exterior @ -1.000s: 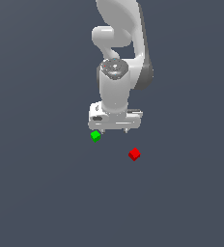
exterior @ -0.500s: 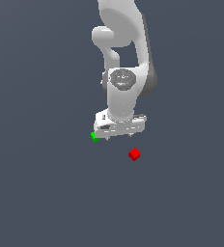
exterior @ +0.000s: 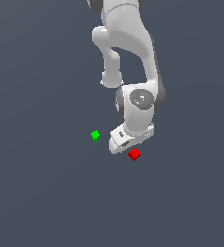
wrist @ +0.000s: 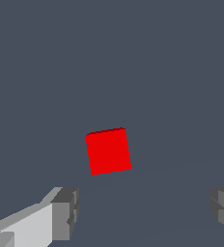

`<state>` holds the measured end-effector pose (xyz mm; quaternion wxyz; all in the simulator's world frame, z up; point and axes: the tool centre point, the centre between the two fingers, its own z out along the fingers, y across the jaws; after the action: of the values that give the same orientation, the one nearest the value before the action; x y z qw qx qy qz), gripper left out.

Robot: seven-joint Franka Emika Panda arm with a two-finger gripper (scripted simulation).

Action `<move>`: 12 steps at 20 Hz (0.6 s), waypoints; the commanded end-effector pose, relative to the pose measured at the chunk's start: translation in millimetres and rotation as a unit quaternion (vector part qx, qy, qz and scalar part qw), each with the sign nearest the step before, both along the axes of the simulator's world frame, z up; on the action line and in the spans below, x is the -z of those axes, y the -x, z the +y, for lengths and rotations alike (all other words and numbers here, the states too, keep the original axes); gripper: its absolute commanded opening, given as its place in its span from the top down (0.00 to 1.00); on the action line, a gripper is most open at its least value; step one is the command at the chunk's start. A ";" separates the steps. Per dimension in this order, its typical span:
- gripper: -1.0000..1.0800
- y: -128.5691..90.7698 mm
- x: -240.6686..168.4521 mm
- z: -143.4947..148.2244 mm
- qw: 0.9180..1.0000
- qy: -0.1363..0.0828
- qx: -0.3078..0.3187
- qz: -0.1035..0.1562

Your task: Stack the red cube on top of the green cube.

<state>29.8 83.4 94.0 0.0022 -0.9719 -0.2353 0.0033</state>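
Red cube [exterior: 134, 154] sits flat on the grey bench [exterior: 41, 193], and I log it as free on every side I can see: nothing touches its faces. In the wrist view the red cube [wrist: 108, 150] lies ahead of the fingers, roughly between their lines but not yet between the pads, and slightly turned so its edges run a little off square to the finger faces. I read the fingers [wrist: 145, 214] as spread wide apart and holding nothing; one grey pad [wrist: 65, 214] shows at one side of the wrist picture and the other only at the far margin, with bare bench between them.

From the exterior view, the white hand of the arm [exterior: 128, 137] hangs low, just beside the red cube on the exterior view's left and slightly behind it. I cannot tell from that view whether the hand touches the cube; the wrist view shows a clear gap.

Green cube [exterior: 95, 136] stands on the bench apart from the red one, toward the exterior view's left, on the far side of the hand. Its top face is uncovered. Open bench surrounds both cubes in all directions I can see.
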 end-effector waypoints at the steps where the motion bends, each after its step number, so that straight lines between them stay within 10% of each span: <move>1: 0.04 -3.1 9.5 11.6 0.999 0.000 -0.032 -0.002; 12: 0.04 -4.8 23.8 28.7 0.997 0.001 -0.077 -0.003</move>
<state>34.4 112.5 70.3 0.0006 -0.9509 -0.3094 0.0006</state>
